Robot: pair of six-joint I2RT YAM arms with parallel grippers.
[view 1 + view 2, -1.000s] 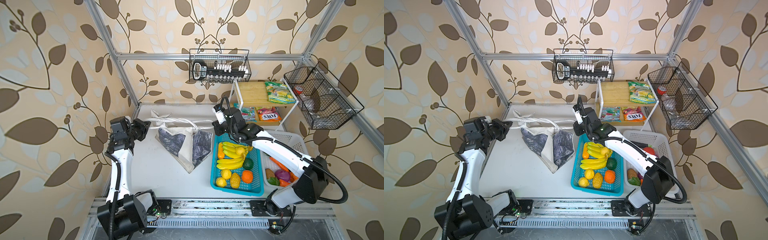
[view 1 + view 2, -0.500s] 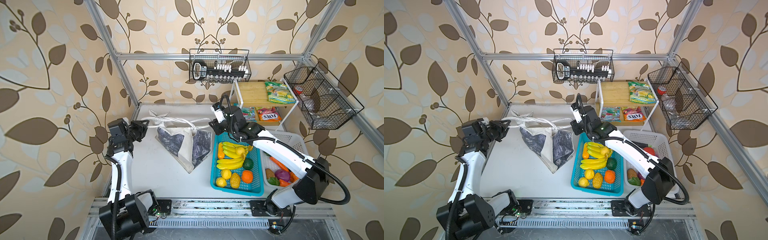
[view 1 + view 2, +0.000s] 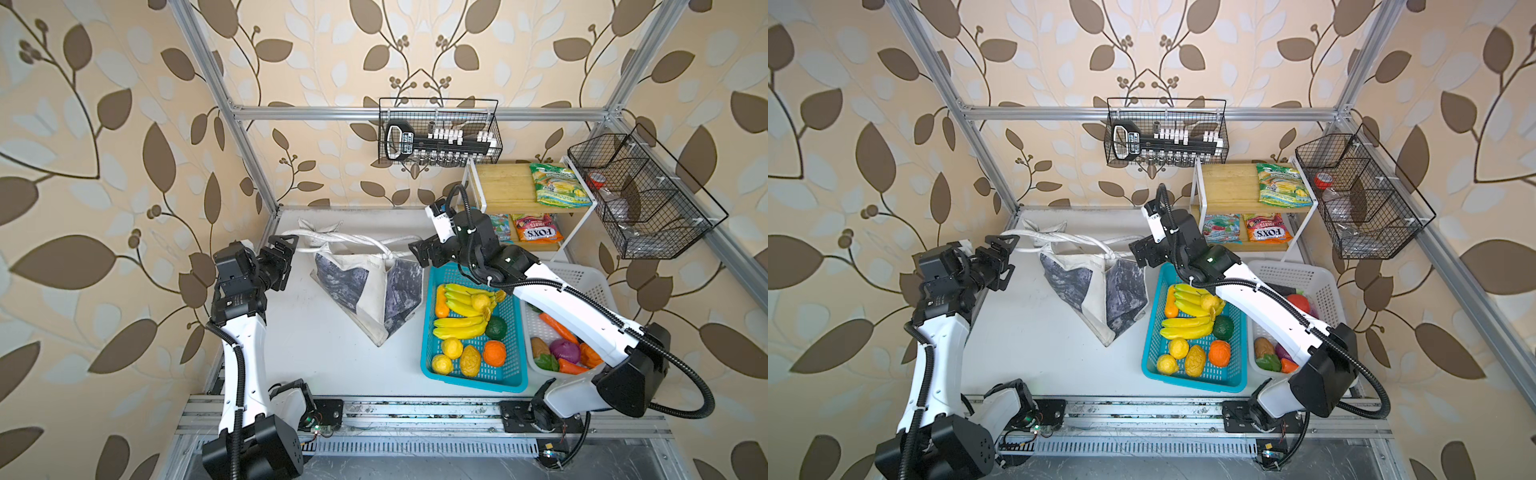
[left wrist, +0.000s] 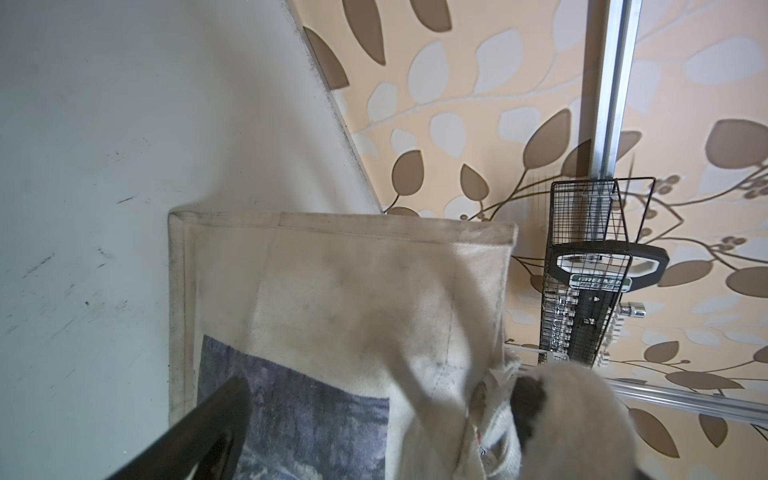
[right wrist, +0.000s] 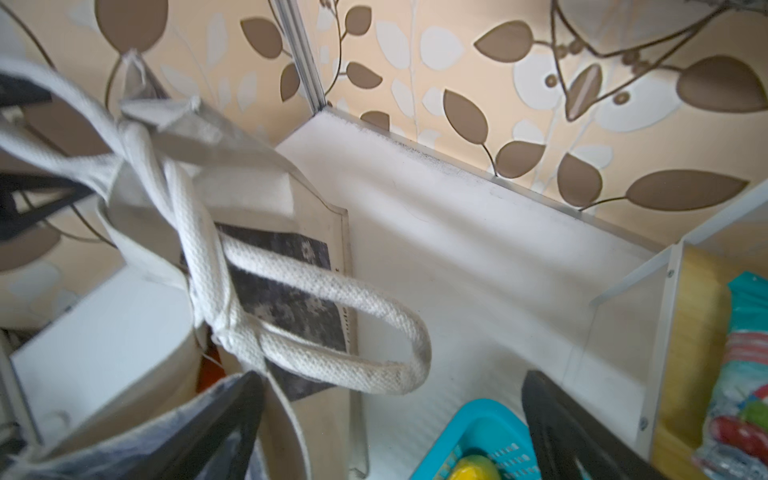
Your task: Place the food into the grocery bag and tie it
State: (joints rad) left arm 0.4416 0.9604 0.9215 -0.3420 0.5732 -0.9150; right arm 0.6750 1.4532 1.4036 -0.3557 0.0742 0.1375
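Both grippers have let go since the earlier frame, when each pinched a handle end. Left gripper (image 3: 290, 262) now stands wide, aimed sideways at the bag (image 3: 365, 291) from the table's (image 3: 316, 357) left edge, with the forearm upright above its base. One blurred loop (image 4: 582, 415) drapes over a finger. Right arm reaches diagonally over the blue basket (image 3: 428, 332). Right gripper (image 3: 417, 255) is spread at the bag's right corner, a slack loop (image 5: 332, 365) lying ungripped between its fingers. Bag stands mid-table, handles (image 3: 357, 242) knotted above its mouth, just beside the basket of fruit (image 3: 461, 328).
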